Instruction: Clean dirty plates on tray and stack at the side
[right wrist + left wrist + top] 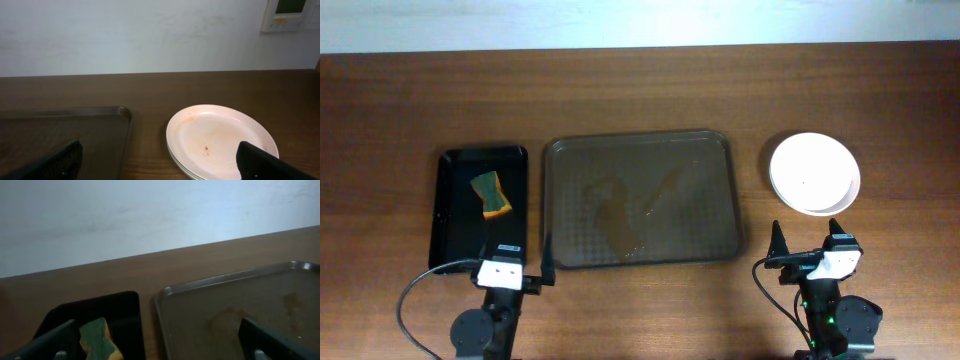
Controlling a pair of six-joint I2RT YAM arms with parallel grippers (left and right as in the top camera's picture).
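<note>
The white plates [814,174] lie stacked on the bare table right of the dark brown tray [640,200]; in the right wrist view the top of the plates [220,140] carries faint orange specks. The tray [235,310] [65,132] holds no plates, only a wet orange-brown smear. My left gripper [517,266] moves open above the table's front edge, between the black tray and the brown tray. My right gripper [807,238] stands open just in front of the plates. Nothing lies between either pair of fingers.
A small black tray [482,210] at the left holds a green and yellow sponge [491,194], seen close in the left wrist view as the sponge [100,340]. A pale wall runs along the table's far edge.
</note>
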